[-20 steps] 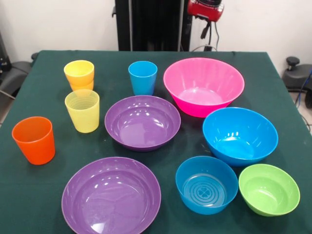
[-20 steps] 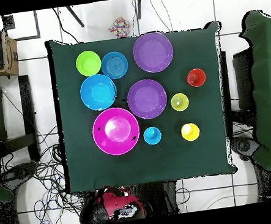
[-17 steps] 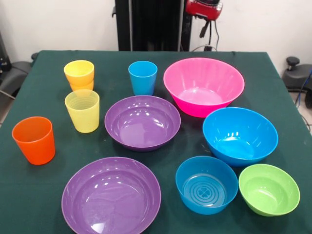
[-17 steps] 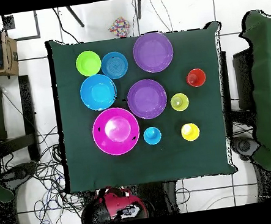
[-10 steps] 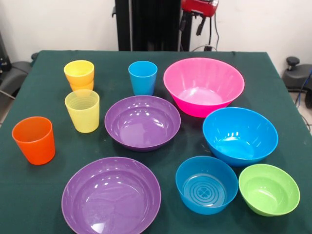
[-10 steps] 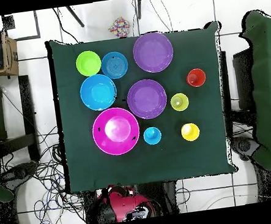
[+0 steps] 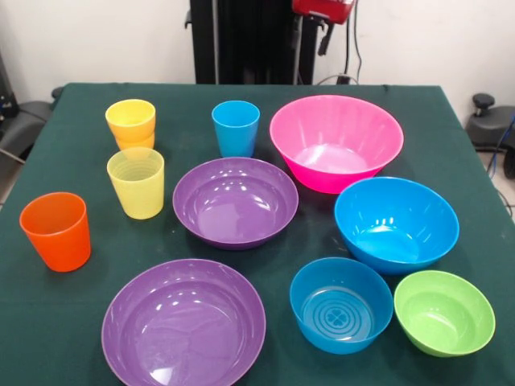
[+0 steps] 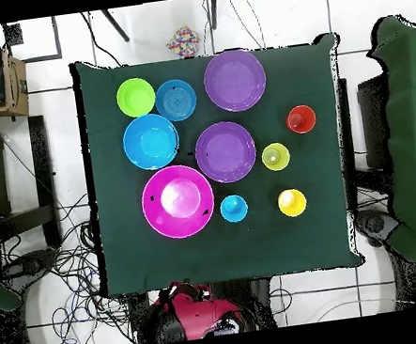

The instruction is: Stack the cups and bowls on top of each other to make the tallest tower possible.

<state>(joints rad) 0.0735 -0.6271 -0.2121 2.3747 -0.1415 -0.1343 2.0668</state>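
Front view: the cups stand at the left of the green desk [image 7: 451,129]. The amber-yellow pair [image 7: 130,122] is nested (2 cups, 1 inside the other), the ribbed pale yellow cup [image 7: 136,182] sits just in front of it, the orange cup [image 7: 55,230] stands nearer still and further left, and the light blue cup [image 7: 236,127] stands beside the big pink bowl [image 7: 335,141]. The 2 purple bowls [image 7: 235,201] [image 7: 183,323] lie in the middle and front. The big blue bowl [image 7: 396,223], small blue bowl [image 7: 341,304] and small green bowl [image 7: 443,311] cluster at the right. Nothing else is stacked. The hand [image 7: 323,10] shows only as red and black parts at the top edge, off the desk; I cannot tell whether it is released or clenched.
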